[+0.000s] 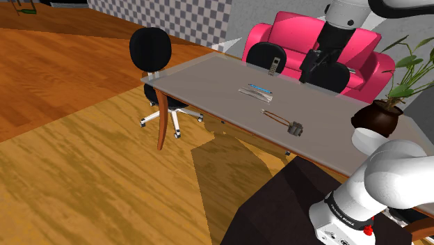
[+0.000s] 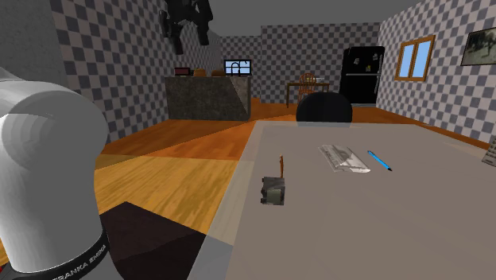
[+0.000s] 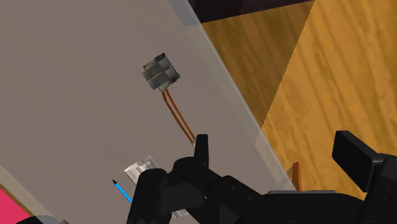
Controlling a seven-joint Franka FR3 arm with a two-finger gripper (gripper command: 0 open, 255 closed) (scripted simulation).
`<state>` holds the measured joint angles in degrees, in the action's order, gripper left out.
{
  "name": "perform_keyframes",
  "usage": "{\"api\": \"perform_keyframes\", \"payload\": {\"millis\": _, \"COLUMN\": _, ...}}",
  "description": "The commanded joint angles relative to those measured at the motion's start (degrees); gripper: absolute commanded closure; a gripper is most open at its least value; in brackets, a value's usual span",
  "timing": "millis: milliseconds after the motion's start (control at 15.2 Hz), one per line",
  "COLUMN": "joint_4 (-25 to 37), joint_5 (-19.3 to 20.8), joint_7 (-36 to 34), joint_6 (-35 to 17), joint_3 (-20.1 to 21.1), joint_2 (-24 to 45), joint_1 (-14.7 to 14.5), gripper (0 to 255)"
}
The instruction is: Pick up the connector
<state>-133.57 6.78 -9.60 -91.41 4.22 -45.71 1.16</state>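
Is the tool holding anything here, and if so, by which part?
Nothing is held. The tool is open, up above the grey table, and the connector lies on that table untouched.

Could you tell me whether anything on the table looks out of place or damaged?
Nothing stands out. The connector lies near the edge of the table, its brown wires trailing; the packet and blue pen lie flat, side by side.

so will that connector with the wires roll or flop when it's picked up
The connector looks small and blocky, so it probably won't roll and is likely light. Its thin brown wires would likely trail and bend. It may slide on the smooth table if nudged.
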Motion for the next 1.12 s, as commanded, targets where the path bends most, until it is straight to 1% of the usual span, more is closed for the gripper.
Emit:
{"api": "perform_keyframes", "payload": {"millis": 0, "joint_4": 0.0, "joint_5": 0.0, "joint_7": 0.0, "joint_6": 0.0, "joint_3": 0.0, "joint_2": 0.0, "joint_1": 0.0, "gripper": 0}}
{"api": "perform_keyframes", "payload": {"millis": 264, "joint_4": -5.9, "joint_5": 1.93, "joint_7": 6.55, "joint_6": -6.46, "joint_3": -5.3, "joint_2": -0.13, "joint_1": 0.02, "gripper": 0}}
{"api": "perform_keyframes", "payload": {"millis": 528, "joint_4": -10.37, "joint_5": 3.95, "joint_7": 13.15, "joint_6": -13.26, "joint_3": -10.8, "joint_2": 1.6, "joint_1": 0.28, "gripper": 0}}
{"api": "perform_keyframes", "payload": {"millis": 792, "joint_4": -13.33, "joint_5": 5.72, "joint_7": 19.88, "joint_6": -20.41, "joint_3": -16.48, "joint_2": 5.35, "joint_1": 0.47, "gripper": 0}}
{"api": "perform_keyframes", "payload": {"millis": 1056, "joint_4": -14.69, "joint_5": 6.72, "joint_7": 26.94, "joint_6": -27.81, "joint_3": -22.34, "joint_2": 11.12, "joint_1": 0.17, "gripper": 0}}
